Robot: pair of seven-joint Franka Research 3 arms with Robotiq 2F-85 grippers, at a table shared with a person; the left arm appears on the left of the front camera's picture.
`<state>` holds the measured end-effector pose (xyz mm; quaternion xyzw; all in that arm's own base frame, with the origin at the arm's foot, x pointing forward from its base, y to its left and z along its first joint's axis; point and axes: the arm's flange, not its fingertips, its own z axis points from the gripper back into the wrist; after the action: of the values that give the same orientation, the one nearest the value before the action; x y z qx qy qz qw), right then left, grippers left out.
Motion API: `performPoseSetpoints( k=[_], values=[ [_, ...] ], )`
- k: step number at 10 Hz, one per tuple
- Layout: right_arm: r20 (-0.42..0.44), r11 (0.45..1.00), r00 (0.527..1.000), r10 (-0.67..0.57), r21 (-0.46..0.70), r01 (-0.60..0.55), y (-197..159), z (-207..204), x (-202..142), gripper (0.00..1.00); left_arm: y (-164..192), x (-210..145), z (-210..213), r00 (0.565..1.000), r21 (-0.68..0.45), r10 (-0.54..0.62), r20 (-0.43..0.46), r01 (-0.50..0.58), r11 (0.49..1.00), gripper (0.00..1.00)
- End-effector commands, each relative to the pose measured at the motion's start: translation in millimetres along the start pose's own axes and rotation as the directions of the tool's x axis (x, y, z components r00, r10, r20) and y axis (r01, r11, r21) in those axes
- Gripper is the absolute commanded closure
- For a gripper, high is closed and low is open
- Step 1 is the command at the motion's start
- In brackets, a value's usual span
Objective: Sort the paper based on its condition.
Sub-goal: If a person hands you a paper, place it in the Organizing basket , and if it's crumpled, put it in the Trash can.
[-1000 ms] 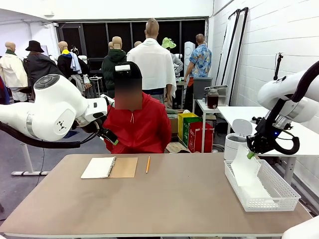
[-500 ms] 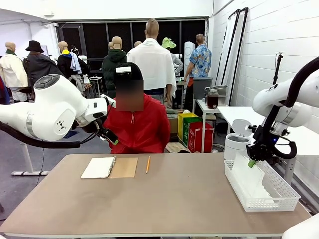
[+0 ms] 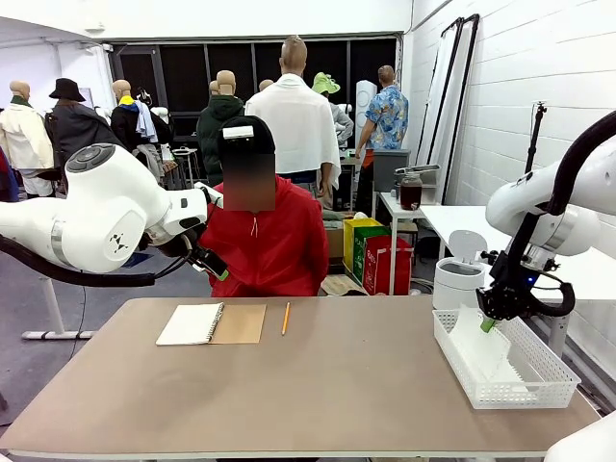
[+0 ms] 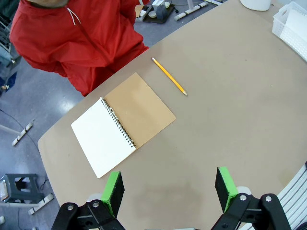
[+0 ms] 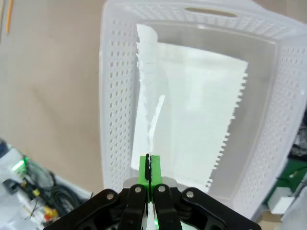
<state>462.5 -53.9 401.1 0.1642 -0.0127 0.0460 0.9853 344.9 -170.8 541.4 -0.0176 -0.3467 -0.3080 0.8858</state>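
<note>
Paper point(image 5: 192, 105) now lowered into white mesh tray point(image 3: 549, 371), lower right of frame; sheet was above rim a second ago. Right gripper point(image 5: 148, 175) pinches its edge. Release pending. Left gripper point(image 4: 168, 189) spread, empty, upper left.

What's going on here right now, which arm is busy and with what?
The right gripper is shut on a sheet of paper, lowering it into the white mesh tray at the table's right end. The left gripper hangs open above the table, holding nothing. An open notebook and a pencil lie in front of the person in red, who sits at the far side.
</note>
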Motion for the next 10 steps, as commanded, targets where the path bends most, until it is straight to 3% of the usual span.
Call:
performPoseSetpoints(
  k=[1, 5, 8, 10],
  values=[
    [0.040, 0.995, 0.998, -0.055, -0.084, 0.058, -0.5, -10.2, -9.7, 1.00, 0.9, -1.7, -0.6, 1.000, -0.004, 0.002, -0.001, -0.002, 1.000, 0.00],
    [0.040, 0.973, 0.989, -0.146, -0.177, 0.150, -2.6, -31.2, -12.0, 1.00, 0.9, -1.7, -0.6, 1.000, -0.004, 0.002, -0.001, -0.002, 1.000, 0.00],
    [0.031, 0.931, 0.979, -0.202, -0.304, 0.202, 3.3, -38.0, -11.6, 0.41, 0.9, -1.7, -0.6, 1.000, -0.004, 0.002, -0.001, -0.002, 1.000, 0.00],
    [0.013, 0.925, 0.978, -0.207, -0.322, 0.200, 7.3, -40.5, -8.7, 0.01, 0.9, -1.7, -0.6, 1.000, -0.004, 0.002, -0.001, -0.002, 1.000, 0.00]
  ],
)
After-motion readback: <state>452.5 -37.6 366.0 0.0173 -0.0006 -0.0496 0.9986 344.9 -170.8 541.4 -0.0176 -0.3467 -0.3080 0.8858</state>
